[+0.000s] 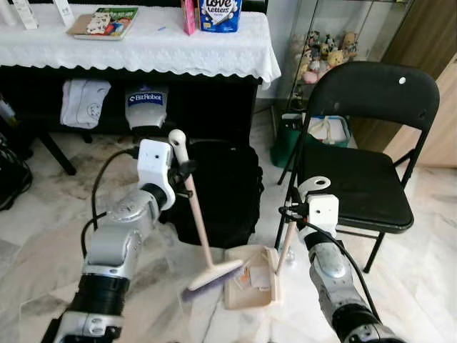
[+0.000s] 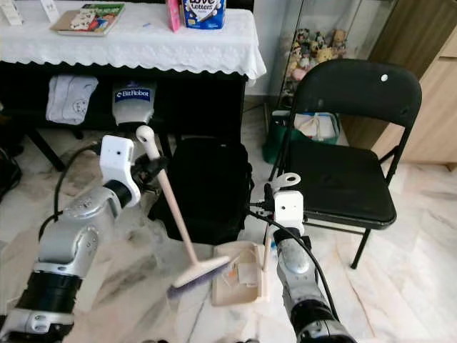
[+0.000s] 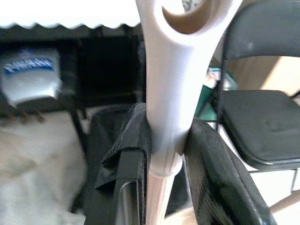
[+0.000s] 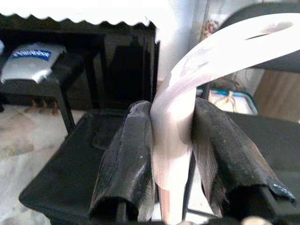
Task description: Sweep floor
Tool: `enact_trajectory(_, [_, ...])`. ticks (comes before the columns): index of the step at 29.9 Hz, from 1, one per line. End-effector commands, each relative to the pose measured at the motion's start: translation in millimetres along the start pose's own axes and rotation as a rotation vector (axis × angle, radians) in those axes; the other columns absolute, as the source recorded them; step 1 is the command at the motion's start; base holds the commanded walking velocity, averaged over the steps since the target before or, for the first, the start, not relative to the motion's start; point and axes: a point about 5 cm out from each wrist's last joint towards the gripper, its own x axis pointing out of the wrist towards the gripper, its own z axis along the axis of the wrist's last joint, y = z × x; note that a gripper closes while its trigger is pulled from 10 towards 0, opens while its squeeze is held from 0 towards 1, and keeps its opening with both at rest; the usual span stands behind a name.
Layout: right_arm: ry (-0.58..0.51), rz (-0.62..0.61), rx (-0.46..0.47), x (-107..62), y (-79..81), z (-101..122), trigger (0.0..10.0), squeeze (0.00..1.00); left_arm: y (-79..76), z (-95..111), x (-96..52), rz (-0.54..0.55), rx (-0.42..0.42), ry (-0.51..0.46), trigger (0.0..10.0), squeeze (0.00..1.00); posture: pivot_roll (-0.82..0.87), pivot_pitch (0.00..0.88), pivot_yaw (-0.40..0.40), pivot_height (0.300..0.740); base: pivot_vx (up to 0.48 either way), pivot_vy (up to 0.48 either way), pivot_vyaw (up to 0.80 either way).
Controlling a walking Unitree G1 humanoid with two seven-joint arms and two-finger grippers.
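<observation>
One broom [image 1: 202,236]: handle slanting, bristles on the marble floor [image 1: 43,229] toward the dustpan [image 1: 251,286], left end effector [image 1: 184,168] clamped on it. One dustpan: handle upright, right end effector [image 1: 294,209] clamped on it.

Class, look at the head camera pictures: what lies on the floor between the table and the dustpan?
A black bag stands between the table and the dustpan, in both eye views.
</observation>
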Motion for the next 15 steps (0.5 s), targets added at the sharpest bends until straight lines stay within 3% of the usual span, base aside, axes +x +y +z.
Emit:
enact_trajectory(1, [-0.025,-0.018,0.017,5.7,-1.0,7.2,10.0,0.0,6.7,15.4,2.8,0.016,0.06,-0.064,10.0,0.0,0.07,0.0,-0.01,0.74,0.0,0.0,0.0])
enact_trajectory(5, [-0.031,-0.019,0.023,8.1,0.1,9.6,10.0,0.0,17.0,16.4,5.0,0.083,0.085,-0.073,10.0,0.0,0.07,0.0,-0.011,0.74,0.0,0.0,0.0])
enact_trajectory(7, [-0.036,-0.024,0.03,10.0,0.4,11.4,10.0,0.0,25.8,11.0,6.6,0.155,0.144,-0.059,10.0,0.0,0.06,0.0,-0.014,0.74,0.0,0.0,0.0])
enact_trajectory(11, [-0.042,-0.032,0.054,11.0,1.4,12.8,10.0,0.0,27.5,-1.6,7.1,0.188,0.187,-0.051,10.0,0.0,0.06,0.0,-0.02,0.74,0.0,0.0,0.0])
enact_trajectory(15, [-0.052,-0.028,0.063,11.6,4.3,14.7,10.0,0.0,32.6,-22.7,3.3,0.283,0.146,-0.026,10.0,0.0,0.05,0.0,-0.024,0.74,0.0,0.0,0.0])
